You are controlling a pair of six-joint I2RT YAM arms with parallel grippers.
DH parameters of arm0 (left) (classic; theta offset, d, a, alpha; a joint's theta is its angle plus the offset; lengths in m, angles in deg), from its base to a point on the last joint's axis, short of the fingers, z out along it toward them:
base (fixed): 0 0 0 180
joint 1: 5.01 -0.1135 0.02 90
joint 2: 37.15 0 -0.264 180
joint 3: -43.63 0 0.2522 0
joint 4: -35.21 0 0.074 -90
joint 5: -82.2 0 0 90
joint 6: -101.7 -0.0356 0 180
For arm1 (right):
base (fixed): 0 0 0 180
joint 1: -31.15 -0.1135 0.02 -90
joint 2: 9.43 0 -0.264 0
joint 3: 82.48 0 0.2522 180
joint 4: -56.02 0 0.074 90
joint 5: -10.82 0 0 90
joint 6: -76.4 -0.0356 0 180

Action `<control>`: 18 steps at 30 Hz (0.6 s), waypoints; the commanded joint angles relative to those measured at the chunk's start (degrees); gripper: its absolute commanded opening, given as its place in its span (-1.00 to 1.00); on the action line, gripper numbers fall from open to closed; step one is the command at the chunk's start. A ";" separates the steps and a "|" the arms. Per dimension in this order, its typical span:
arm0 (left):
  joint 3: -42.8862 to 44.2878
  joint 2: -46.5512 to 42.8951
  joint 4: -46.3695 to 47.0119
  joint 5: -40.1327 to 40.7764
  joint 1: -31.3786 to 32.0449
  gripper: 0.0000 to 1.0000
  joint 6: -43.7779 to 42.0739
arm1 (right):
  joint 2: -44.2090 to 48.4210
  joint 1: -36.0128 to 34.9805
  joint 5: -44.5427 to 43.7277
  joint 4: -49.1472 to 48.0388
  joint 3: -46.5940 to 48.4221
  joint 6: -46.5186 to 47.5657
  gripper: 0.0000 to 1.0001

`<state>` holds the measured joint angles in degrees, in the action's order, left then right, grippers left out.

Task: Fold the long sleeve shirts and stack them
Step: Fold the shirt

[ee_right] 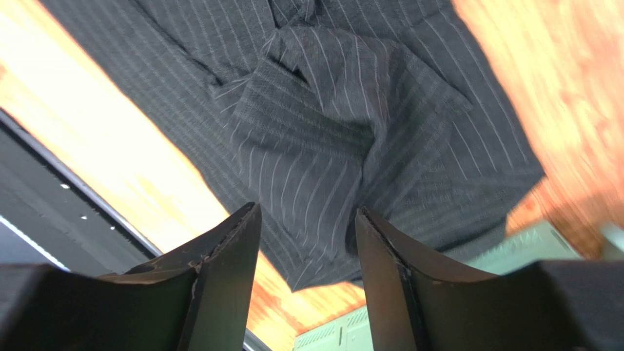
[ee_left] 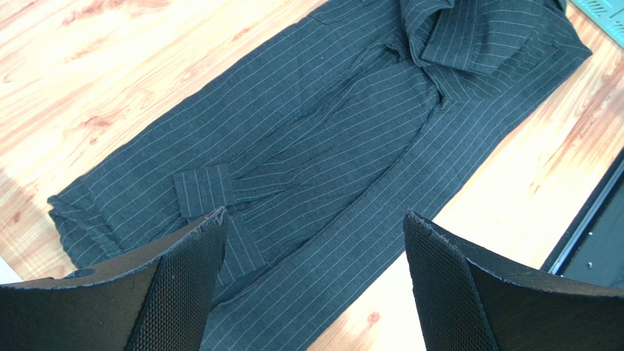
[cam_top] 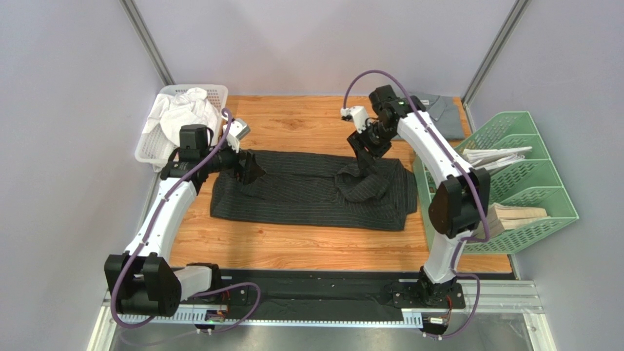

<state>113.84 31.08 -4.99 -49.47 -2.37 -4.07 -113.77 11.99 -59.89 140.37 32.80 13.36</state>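
Observation:
The black pinstriped long sleeve shirt (cam_top: pixel 307 194) lies spread across the wooden table, its right part bunched into a raised fold (ee_right: pixel 329 124). A cuffed sleeve lies over its body (ee_left: pixel 205 191). My left gripper (cam_top: pixel 253 172) hovers over the shirt's left part, jaws wide open with nothing between them (ee_left: pixel 313 227). My right gripper (cam_top: pixel 364 164) hangs just above the bunched fold, its fingers apart and free of the cloth (ee_right: pixel 307 216). The grey long sleeve shirt (cam_top: pixel 442 111) lies folded at the back right corner of the table.
A white basket (cam_top: pixel 150 146) holding white cloth (cam_top: pixel 187 110) stands at the back left. A green wire rack (cam_top: pixel 527 183) with papers sits along the right edge, close to the shirt's right end. A black strip (cam_top: pixel 315 281) runs along the near edge.

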 commanded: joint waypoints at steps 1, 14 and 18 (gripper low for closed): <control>2.00 -0.81 0.25 -1.93 -0.26 0.86 -1.37 | -8.59 -1.76 -4.43 4.20 1.15 0.91 0.12; 0.69 -1.87 -0.99 -1.31 -0.26 0.86 -3.22 | 2.11 -2.38 -1.45 3.07 -19.24 3.10 -0.65; 0.51 -1.34 -0.20 -1.92 -0.26 0.86 -1.90 | 2.29 -2.38 -0.22 2.63 -17.50 2.40 -1.00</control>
<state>113.81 30.38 -6.63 -49.34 -2.37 -5.54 -114.03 9.78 -62.39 144.17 13.61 14.95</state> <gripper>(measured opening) 0.929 0.031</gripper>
